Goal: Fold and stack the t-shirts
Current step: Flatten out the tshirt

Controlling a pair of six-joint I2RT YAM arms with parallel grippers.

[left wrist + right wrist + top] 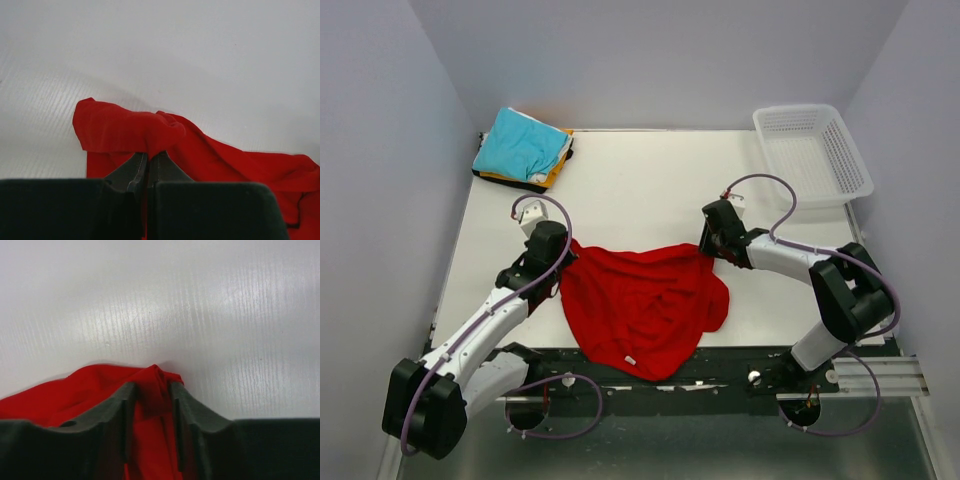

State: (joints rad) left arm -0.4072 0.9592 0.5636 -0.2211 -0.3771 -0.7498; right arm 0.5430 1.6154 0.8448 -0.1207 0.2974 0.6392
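Note:
A bright red t-shirt (645, 305) lies crumpled on the white table (640, 180), its lower part hanging over the near edge. My left gripper (563, 256) is shut on the shirt's upper left corner; in the left wrist view the jaws (148, 156) pinch a fold of red cloth (130, 127). My right gripper (708, 250) holds the upper right corner; in the right wrist view its jaws (154, 389) stand narrowly apart with bunched red cloth (155, 377) between them. A stack of folded t-shirts (523, 148), turquoise on top of yellow-orange and black, sits at the far left corner.
A white plastic mesh basket (812, 152) stands at the far right corner. Grey walls close in the table on three sides. Both arms' cables loop above the table near the grippers.

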